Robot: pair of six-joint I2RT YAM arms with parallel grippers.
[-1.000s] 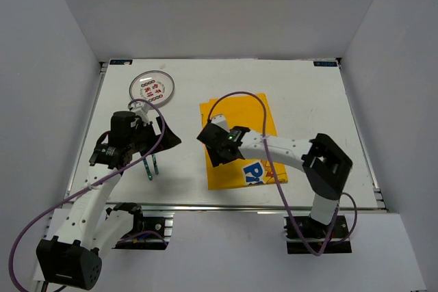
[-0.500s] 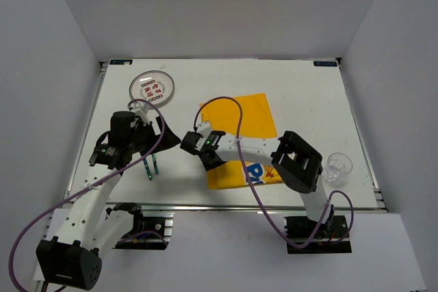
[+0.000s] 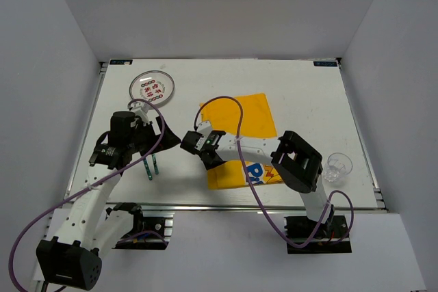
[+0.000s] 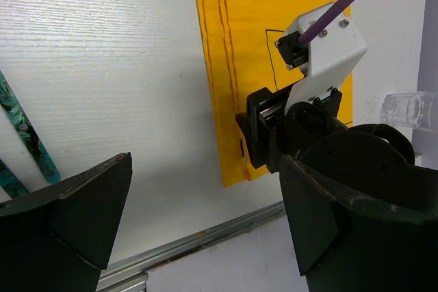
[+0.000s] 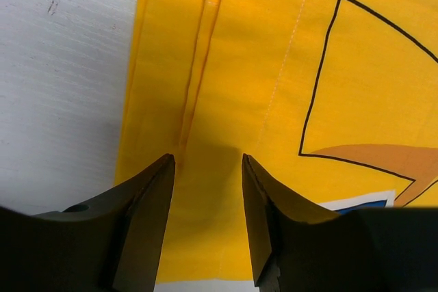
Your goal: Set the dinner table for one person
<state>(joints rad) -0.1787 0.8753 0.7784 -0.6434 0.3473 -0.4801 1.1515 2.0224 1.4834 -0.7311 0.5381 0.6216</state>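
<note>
The dinner table [image 3: 308, 100] is a flat white top with faint wood grain and a metal rail, filling the middle of the top view. A yellow woven cloth [image 3: 250, 117] lies on it right of centre, with a stitched hem and a black-outlined print. The blue lettering at its lower edge is partly covered by the right arm and cannot be read.

The right gripper [image 5: 209, 169] sits at the cloth's left hem near its lower corner. Its black fingers are partly apart with flat fabric showing between them, and no fold is pinched. The left gripper [image 4: 205, 169] is spread wide and empty above bare table.

Two mottled teal cutlery handles [image 3: 151, 166] lie in the lower left. A round plate [image 3: 152, 87] with red markings too small to read sits in the upper left. A clear ribbed glass [image 3: 338, 166] stands at the right edge.
</note>
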